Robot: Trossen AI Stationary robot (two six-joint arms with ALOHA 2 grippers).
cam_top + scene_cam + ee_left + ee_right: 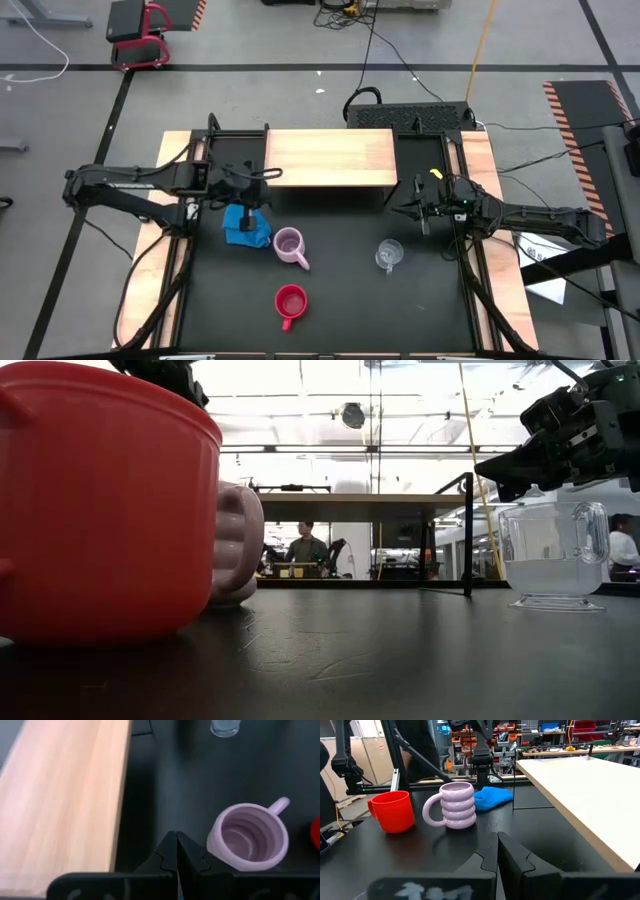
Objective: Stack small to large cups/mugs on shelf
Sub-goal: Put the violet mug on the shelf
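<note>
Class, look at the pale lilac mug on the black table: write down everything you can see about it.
The lilac mug is pale, glossy like ceramic, with a ribbed body of stacked rounded rings and one loop handle. It stands upright and empty on the black table, not on the wooden shelf. A blue cloth lies close beside it, the red mug nearer the table's front edge. Neither gripper touches it; the left gripper hovers nearby, fingers shut.

lilac mug (289, 245) | red mug (290, 301) | clear glass cup (389, 254) | blue cloth (244, 226)
</note>
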